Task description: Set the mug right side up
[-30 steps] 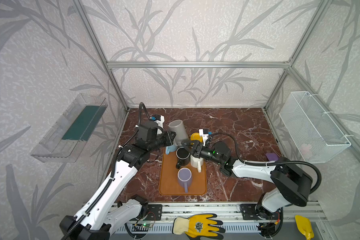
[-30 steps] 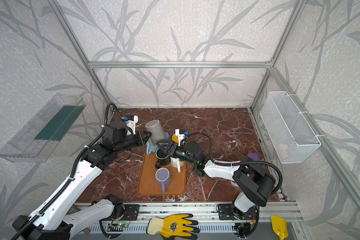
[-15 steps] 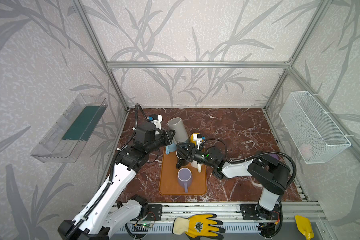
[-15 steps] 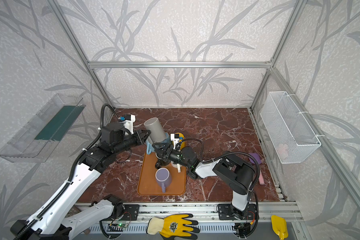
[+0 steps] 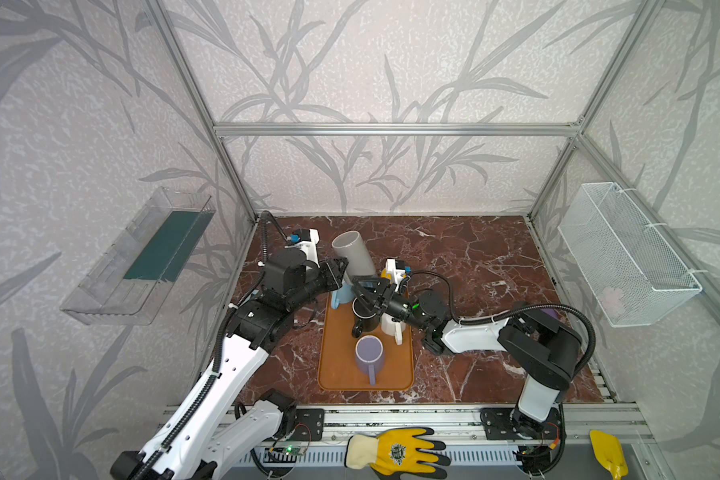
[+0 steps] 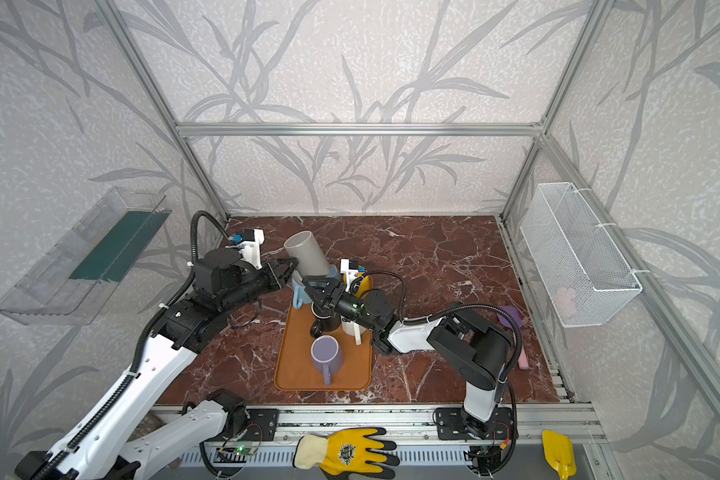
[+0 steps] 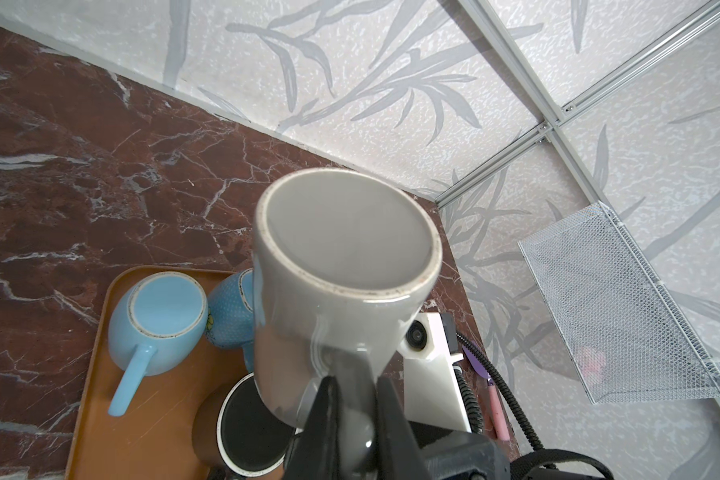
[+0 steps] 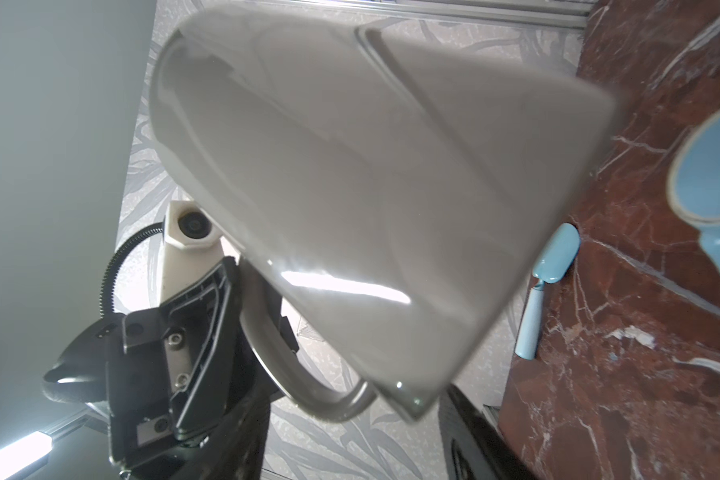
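Note:
A grey mug (image 5: 352, 253) (image 6: 306, 253) hangs tilted in the air over the back of the orange tray (image 5: 337, 374), base up and toward the back wall. My left gripper (image 5: 341, 267) (image 7: 352, 386) is shut on its handle, which shows pinched between the black fingers in the left wrist view. My right gripper (image 5: 364, 289) (image 8: 356, 415) reaches in from the right under the mug's mouth end. It is open, one finger either side of the rim and the handle's foot, with gaps showing. The grey mug (image 8: 350, 166) fills the right wrist view.
On the tray stand a purple mug (image 5: 368, 351), a black mug (image 5: 364, 322), a white mug (image 5: 391, 326) and an upturned light-blue mug (image 7: 159, 316). A wire basket (image 5: 624, 253) hangs on the right wall, a clear bin (image 5: 142, 253) on the left. A yellow glove (image 5: 395, 453) lies on the front rail.
My right gripper has slid left along the tray up to the grey mug's mouth end, and its jaws have narrowed. The left gripper has kept the handle and shifted the mug slightly.

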`<act>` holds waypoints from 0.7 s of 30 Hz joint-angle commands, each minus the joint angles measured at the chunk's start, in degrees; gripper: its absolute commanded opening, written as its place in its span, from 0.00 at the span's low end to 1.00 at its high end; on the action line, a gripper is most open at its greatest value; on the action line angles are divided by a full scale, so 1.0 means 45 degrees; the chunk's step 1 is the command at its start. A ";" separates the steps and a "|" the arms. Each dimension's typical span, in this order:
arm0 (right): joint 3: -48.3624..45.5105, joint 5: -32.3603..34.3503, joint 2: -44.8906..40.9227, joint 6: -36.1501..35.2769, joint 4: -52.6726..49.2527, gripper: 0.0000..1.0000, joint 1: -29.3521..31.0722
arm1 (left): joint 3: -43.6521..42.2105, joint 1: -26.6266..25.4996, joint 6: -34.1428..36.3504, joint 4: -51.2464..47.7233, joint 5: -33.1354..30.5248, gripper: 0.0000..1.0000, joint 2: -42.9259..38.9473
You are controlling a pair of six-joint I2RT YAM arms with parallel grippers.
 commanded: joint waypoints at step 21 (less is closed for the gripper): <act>0.1459 0.1030 0.0139 0.0658 0.0603 0.43 0.0458 | -0.1895 0.0063 -0.1517 0.4199 -0.0501 0.00 -0.1946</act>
